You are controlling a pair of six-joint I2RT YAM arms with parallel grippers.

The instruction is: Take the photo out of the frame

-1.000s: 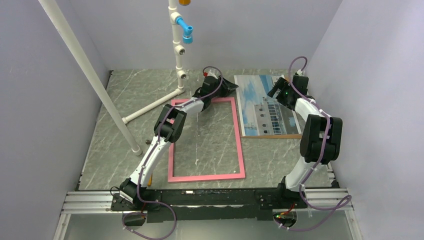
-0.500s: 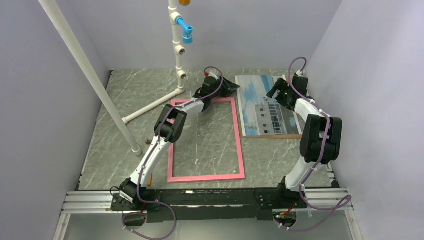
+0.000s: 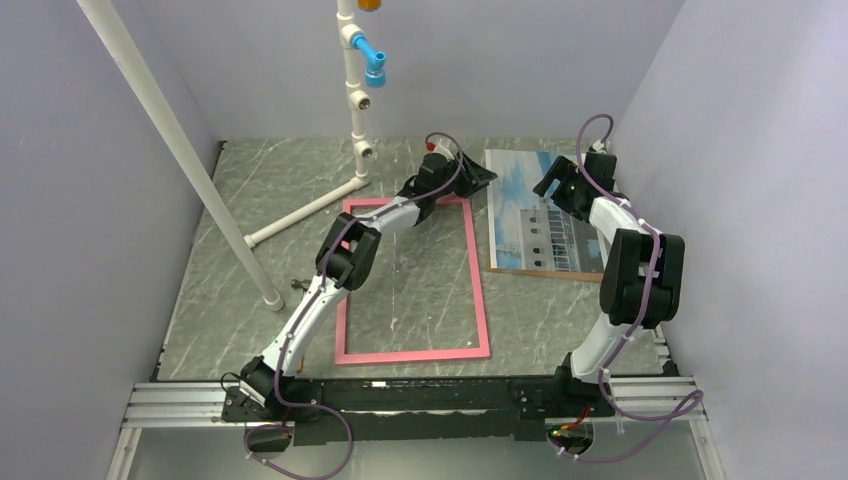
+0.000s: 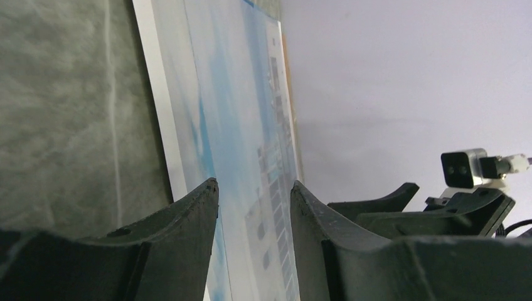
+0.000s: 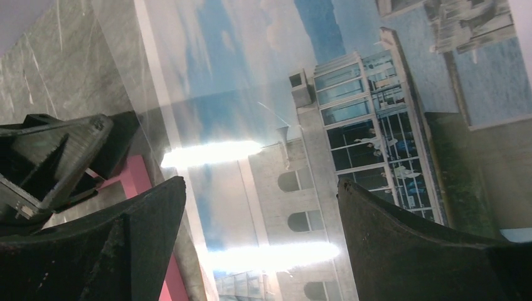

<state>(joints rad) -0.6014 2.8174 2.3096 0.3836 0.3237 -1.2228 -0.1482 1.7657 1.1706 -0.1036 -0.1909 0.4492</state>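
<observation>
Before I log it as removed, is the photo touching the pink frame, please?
Apart: top external view shows bare marble table between photo and pink frame.

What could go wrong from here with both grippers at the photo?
The left gripper sits at the edge of the photo, jaws apart; closing there might crease the thin print or catch the brown backing board too. The right gripper is open over the same far end, so the two could bump.
</observation>
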